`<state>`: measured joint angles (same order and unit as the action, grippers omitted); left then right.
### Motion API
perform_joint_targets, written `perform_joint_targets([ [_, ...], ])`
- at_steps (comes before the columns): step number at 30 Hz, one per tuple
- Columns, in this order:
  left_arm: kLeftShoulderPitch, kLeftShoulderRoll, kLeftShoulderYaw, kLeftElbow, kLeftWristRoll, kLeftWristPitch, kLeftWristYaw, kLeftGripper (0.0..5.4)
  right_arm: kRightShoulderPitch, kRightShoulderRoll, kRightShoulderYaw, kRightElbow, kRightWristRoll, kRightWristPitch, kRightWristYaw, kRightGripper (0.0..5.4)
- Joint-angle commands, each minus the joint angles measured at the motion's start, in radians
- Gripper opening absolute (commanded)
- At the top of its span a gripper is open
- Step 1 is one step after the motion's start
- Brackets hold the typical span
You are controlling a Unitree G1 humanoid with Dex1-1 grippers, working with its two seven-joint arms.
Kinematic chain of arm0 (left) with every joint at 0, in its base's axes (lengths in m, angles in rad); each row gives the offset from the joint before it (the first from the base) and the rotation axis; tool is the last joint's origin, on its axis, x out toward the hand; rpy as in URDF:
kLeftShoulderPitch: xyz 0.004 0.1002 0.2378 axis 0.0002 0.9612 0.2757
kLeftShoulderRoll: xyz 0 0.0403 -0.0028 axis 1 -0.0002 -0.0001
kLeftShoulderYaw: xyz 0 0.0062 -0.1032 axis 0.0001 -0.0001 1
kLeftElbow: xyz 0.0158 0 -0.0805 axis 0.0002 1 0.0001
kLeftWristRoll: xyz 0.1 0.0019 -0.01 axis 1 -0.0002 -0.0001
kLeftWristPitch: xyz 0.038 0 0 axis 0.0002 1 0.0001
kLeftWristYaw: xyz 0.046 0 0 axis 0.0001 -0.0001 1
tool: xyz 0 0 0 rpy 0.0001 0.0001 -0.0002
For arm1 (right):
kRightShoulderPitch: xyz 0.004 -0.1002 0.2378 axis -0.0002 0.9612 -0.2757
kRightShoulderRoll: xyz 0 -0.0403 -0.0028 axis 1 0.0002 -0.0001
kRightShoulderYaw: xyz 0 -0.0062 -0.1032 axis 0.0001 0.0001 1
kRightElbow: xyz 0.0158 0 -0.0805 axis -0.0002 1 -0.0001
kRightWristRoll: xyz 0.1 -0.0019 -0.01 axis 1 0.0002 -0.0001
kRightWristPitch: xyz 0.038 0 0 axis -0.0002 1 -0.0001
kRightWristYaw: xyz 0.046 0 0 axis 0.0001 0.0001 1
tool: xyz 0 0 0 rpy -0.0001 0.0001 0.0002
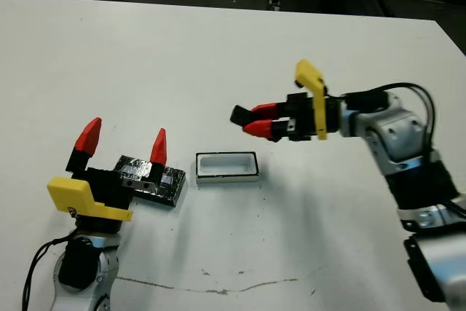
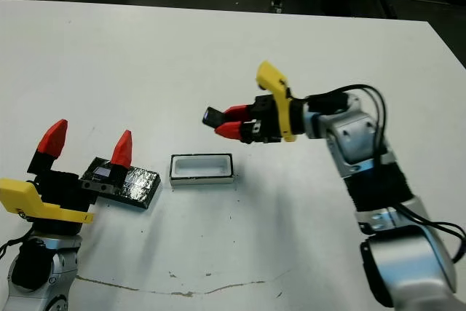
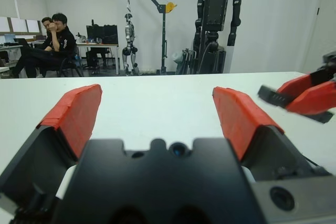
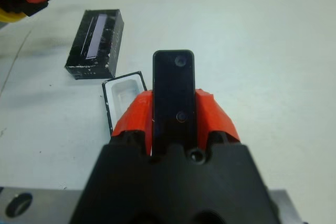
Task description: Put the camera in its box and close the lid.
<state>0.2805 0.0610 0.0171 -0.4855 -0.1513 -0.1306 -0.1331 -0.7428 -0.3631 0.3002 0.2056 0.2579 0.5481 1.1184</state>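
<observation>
Pinching the camera (image 4: 174, 95) in our right gripper (image 1: 255, 120) mid-frame, above and right of the box (image 1: 226, 167), we ready its drop, while our left gripper (image 1: 124, 144) waits spread wide beside the lid (image 1: 151, 179) at lower left.

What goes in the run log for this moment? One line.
right gripper: shut on slim black camera, above table | white rectangular box: empty | left gripper: open
</observation>
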Motion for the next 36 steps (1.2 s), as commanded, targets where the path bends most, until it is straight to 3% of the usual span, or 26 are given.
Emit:
perform_joint_targets([
  [1,0.010,0.001,0.001,0.001,0.002,0.014,0.004,5.40,-0.027,0.010,0.019,0.030,-0.016,0.011,0.003,1.65],
  [4,0.006,0.005,0.007,0.001,0.001,0.015,0.003,5.40,-0.048,0.020,0.050,0.066,-0.028,0.016,0.028,1.65],
  [12,-0.009,0.005,0.010,0.012,0.006,0.002,0.002,5.40,-0.081,0.059,0.105,0.157,-0.060,-0.053,0.109,1.65],
  [22,-0.011,0.002,0.007,0.013,0.008,0.009,0.005,5.40,-0.071,0.112,0.084,0.195,-0.054,-0.125,0.144,1.65],
  [33,-0.011,0.001,0.008,0.021,0.005,0.001,0.003,5.40,-0.054,0.135,0.085,0.179,-0.063,-0.113,0.130,1.65],
  [36,-0.011,0.001,0.006,0.020,0.005,0.004,0.003,5.40,-0.040,0.132,0.092,0.163,-0.075,-0.138,0.125,1.65],
])
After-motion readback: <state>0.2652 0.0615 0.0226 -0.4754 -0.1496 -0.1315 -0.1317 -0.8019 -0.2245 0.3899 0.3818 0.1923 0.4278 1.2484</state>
